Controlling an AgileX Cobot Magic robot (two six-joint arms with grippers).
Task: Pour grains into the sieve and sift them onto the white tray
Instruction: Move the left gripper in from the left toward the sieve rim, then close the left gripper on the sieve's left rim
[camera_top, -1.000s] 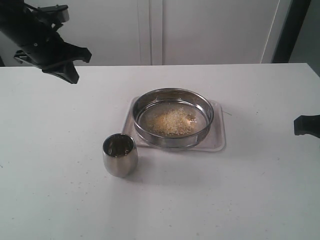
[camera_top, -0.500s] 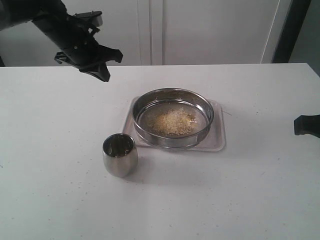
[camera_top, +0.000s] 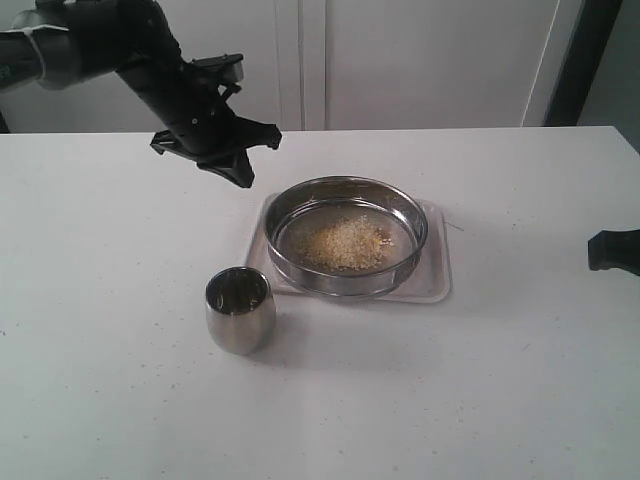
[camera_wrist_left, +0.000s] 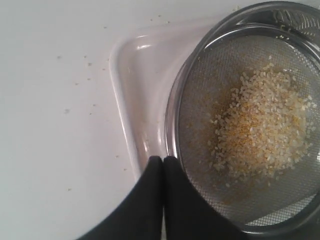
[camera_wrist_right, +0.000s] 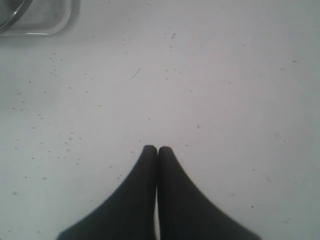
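Black left gripper (camera_top: 242, 178), pinched shut and empty, near the wide round steel mesh sieve (camera_top: 300, 270): we should open it, then grip the rim level.

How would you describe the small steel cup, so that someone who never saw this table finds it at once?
On the white table, a white tray lies near the middle with a wide sieve on it. The steel cup stands alone on the table, in front of the tray's left corner in the exterior view. Unlike the shallow sieve holding grains, it is narrow, rounded and taller.
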